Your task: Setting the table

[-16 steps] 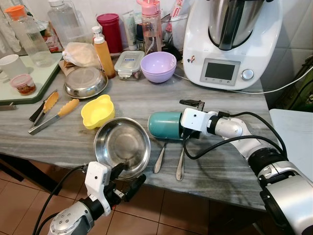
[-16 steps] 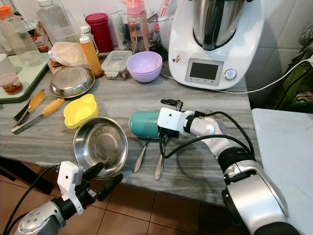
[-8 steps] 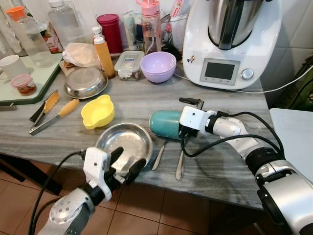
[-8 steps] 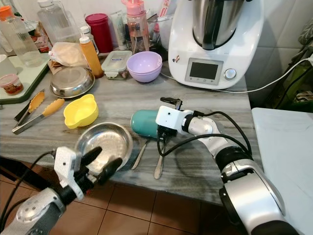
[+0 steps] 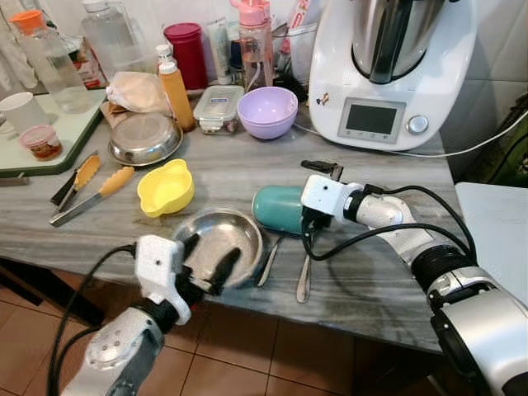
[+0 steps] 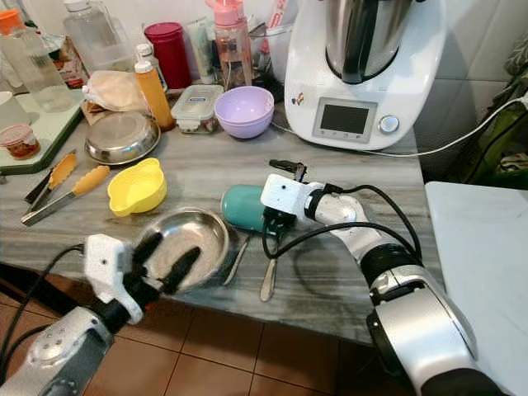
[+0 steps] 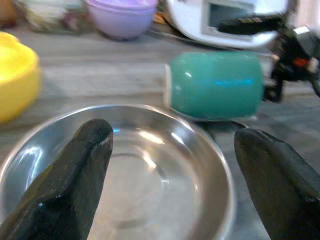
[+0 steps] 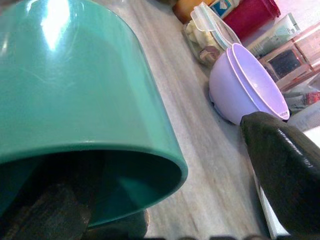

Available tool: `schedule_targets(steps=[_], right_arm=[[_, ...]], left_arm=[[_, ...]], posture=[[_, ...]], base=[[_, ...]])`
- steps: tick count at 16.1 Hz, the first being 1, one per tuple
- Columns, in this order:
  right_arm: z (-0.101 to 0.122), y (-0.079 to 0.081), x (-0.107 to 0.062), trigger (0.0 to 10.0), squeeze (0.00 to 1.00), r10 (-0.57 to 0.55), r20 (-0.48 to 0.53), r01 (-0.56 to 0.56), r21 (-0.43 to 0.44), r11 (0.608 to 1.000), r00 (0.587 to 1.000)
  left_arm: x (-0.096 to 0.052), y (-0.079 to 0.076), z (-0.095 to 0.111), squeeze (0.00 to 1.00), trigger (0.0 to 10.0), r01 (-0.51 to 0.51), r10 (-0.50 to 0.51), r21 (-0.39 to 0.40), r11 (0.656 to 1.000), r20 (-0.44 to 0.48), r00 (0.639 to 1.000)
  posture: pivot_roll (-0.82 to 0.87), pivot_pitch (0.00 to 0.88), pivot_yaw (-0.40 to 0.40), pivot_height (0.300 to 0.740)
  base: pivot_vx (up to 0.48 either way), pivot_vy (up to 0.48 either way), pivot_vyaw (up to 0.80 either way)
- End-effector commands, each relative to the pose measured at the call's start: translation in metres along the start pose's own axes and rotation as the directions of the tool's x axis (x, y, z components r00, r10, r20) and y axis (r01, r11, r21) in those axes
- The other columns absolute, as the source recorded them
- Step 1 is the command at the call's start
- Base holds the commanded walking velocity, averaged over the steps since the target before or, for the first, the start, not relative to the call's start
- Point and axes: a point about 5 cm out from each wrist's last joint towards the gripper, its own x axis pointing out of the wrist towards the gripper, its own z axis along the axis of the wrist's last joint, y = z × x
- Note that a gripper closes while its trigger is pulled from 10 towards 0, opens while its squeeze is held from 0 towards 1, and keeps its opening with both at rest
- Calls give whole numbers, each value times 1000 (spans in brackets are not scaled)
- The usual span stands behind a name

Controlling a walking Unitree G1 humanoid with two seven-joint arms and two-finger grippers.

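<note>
A steel bowl [image 5: 227, 231] lies flat on the grey stone table near its front edge. My left gripper [image 5: 206, 257] is open above it, one black finger [image 7: 75, 185] over each side of the bowl [image 7: 150, 170]. A teal cup [image 5: 279, 209] lies on its side just to the bowl's right, mouth towards my right gripper [image 5: 307, 198]. That gripper is open across the cup's rim [image 8: 150, 145], with one finger inside the mouth. The other finger [image 8: 285, 170] is outside, apart from the wall. Two spoons [image 5: 302, 276] lie below the cup.
A yellow bowl [image 5: 165, 187], tongs [image 5: 89, 186] and a second steel bowl [image 5: 144, 138] are at the left. A purple bowl [image 5: 267, 111], bottles and a white food processor [image 5: 388, 74] with its cable line the back. A green tray [image 5: 49, 144] is far left.
The steel bowl went from tilted up at the table's front edge to lying flat further in. My left gripper rose and came forward over it. The cup and right gripper stayed put.
</note>
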Motion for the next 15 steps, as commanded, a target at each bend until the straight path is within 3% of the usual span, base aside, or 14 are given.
schedule_targets(steps=[1, 4, 6, 8, 11, 15], right_arm=[[5, -5, 3, 10000, 0, -18, 14, 18, 1, 1000, 1000], [6, -6, 3, 10000, 0, -27, 20, 27, 3, 1000, 999], [8, -9, 2, 10000, 0, -37, 43, 37, 5, 999, 998], [5, -8, -1, 10000, 0, -39, 42, 38, 14, 999, 998], [4, -3, -2, 10000, 0, 11, 42, -11, 20, 1000, 999], [5, -2, -1, 10000, 0, 73, 42, -73, 8, 997, 996]], left_arm=[[-6, 8, 12, 0, 10000, -59, 58, 34, 998, 43, 997], [-25, 32, 20, 0, 10000, -244, 240, 27, 969, 97, 966], [-44, 32, 7, 0, 10000, -274, 274, -19, 962, 39, 961], [-65, 19, -13, 0, 10000, -202, 197, -70, 977, -76, 978], [-72, 7, -27, 0, 10000, -87, 62, -134, 987, -177, 982], [-81, 4, -42, 0, 10000, -38, 3, -152, 988, -223, 975]], posture=[[-59, 73, 96, 740], [-49, 72, 91, 740], [-49, 72, 91, 740], [-36, 69, 84, 740], [-36, 68, 84, 740], [-43, 73, 81, 740]], base=[[0, 0, 0], [0, 0, 0], [0, 0, 0], [0, 0, 0], [0, 0, 0], [0, 0, 0]])
